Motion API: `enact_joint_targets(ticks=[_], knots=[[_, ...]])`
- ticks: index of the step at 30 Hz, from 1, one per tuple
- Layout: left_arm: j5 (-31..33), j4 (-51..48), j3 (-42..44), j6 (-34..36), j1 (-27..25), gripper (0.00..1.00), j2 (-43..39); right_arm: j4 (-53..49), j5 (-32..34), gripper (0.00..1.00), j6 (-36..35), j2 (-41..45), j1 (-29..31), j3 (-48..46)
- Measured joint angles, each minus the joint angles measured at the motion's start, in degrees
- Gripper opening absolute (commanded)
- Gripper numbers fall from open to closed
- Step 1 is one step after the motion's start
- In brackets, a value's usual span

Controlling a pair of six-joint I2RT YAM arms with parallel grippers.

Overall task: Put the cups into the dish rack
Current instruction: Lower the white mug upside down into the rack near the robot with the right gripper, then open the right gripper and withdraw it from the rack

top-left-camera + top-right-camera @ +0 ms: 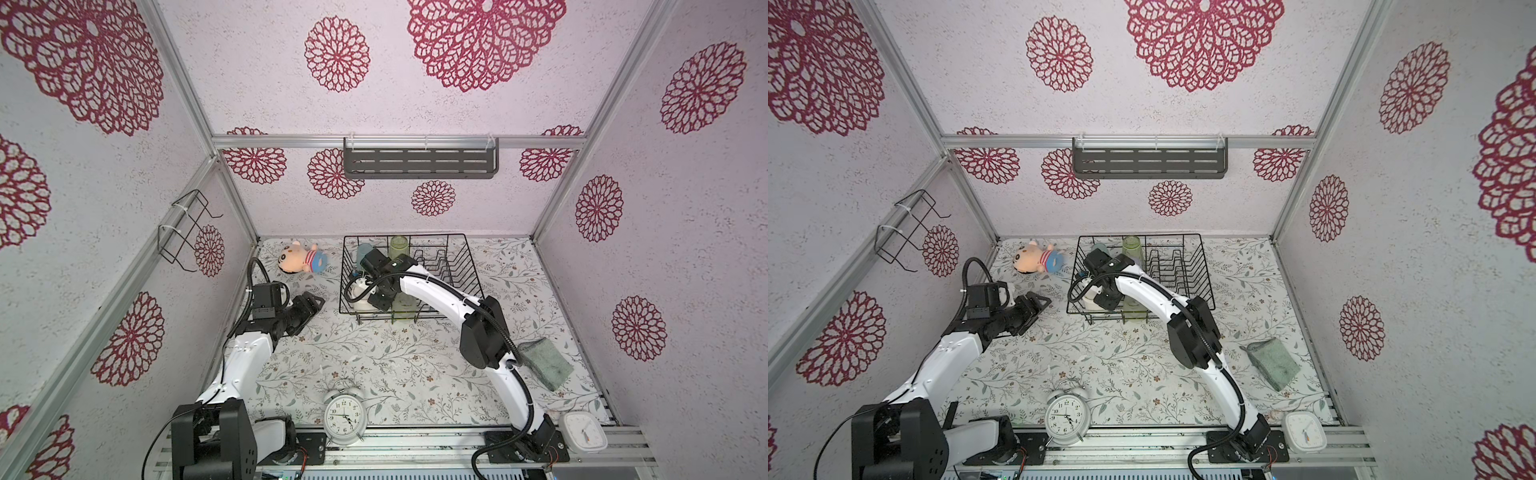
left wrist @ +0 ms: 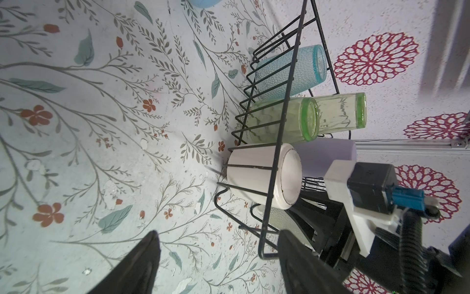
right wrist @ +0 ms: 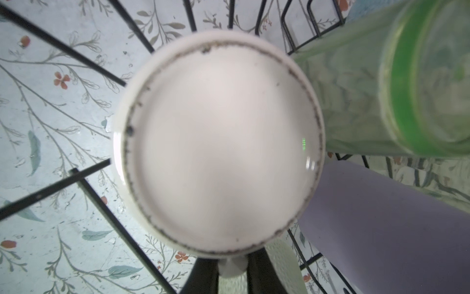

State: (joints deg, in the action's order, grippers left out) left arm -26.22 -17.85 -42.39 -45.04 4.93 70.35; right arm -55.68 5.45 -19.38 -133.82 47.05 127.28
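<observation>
The right gripper [image 3: 232,267] was found closed on the handle of the white mug [image 3: 218,142], which sat base-up in the front left corner of the dish rack [image 1: 474,274]. Gripping by the handle kept the fingers clear of the lilac tumbler [image 3: 381,224] and the green tumbler [image 3: 356,101] just beside it, which was judged the reason for that hold. The light-blue cup [image 2: 290,71] and a second green tumbler [image 2: 340,114] also stood inverted in the rack, presumably to drain. The left gripper [image 2: 218,236] hung open and empty over the table [image 1: 374,353] beside the rack. No cup was seen outside the rack, so releasing the mug appeared to be the step outstanding.
</observation>
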Motion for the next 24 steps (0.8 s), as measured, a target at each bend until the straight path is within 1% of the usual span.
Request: enact_joint_targets(ticks=[10, 16, 18, 20, 24], knots=[[0.0, 0.0, 0.0, 0.0, 0.0, 0.77, 0.0, -0.3, 4.8, 0.28, 0.0, 0.0, -0.1, 0.0], [0.0, 0.0, 0.0, 0.0, 0.0, 0.77, 0.0, -0.3, 5.0, 0.30, 0.0, 0.1, -0.1, 0.0], [0.2, 0.0, 0.0, 0.0, 0.0, 0.77, -0.1, -0.3, 4.9, 0.32, 0.0, 0.5, -0.1, 0.0], [0.7, -0.4, 0.0, 0.0, 0.0, 0.77, -0.5, -0.3, 4.8, 0.36, 0.2, 1.3, 0.1, 0.0], [3.5, -3.2, -1.2, 0.8, -0.1, 0.78, -2.2, -0.6, 4.0, 0.42, 1.2, 4.3, 0.4, 0.0]])
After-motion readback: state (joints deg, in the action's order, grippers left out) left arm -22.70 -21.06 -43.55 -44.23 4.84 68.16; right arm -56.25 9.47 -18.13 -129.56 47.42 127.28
